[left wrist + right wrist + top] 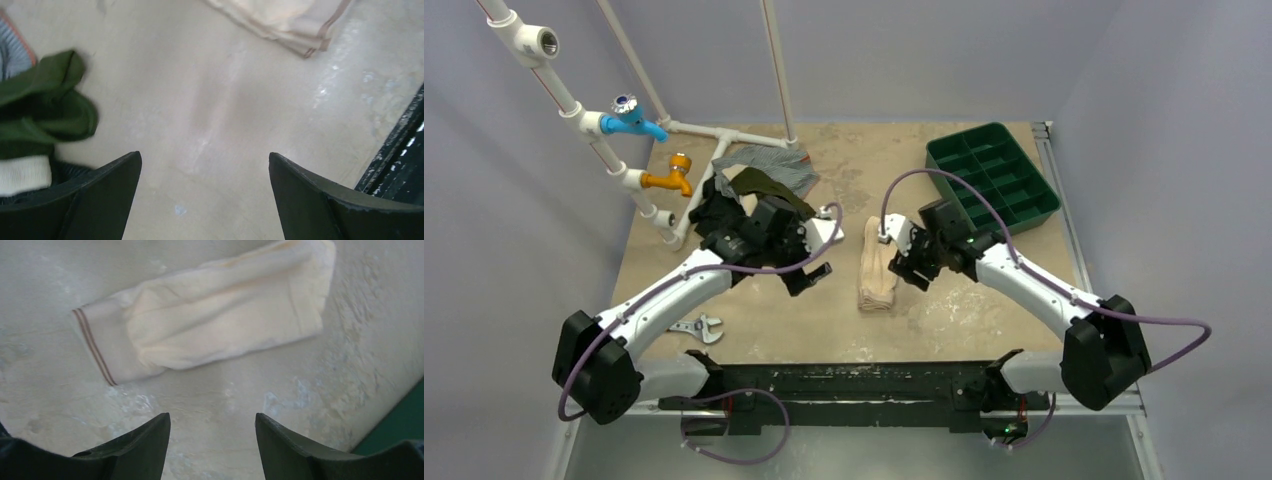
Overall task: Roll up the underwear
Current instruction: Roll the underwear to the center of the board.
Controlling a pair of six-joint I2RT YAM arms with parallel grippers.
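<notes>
Our right hand hung partly open and empty above bare tabletop. Just ahead of it lay the underwear, folded into a long flat strip with its striped band edge at one end. Our left hand was wide open and held nothing. The underwear lay ahead and to its right, between the two hands, with the olive-green garment on its left. The green tray sat farther out on the right.

Even diffuse light, soft shadows, slight blur
</notes>
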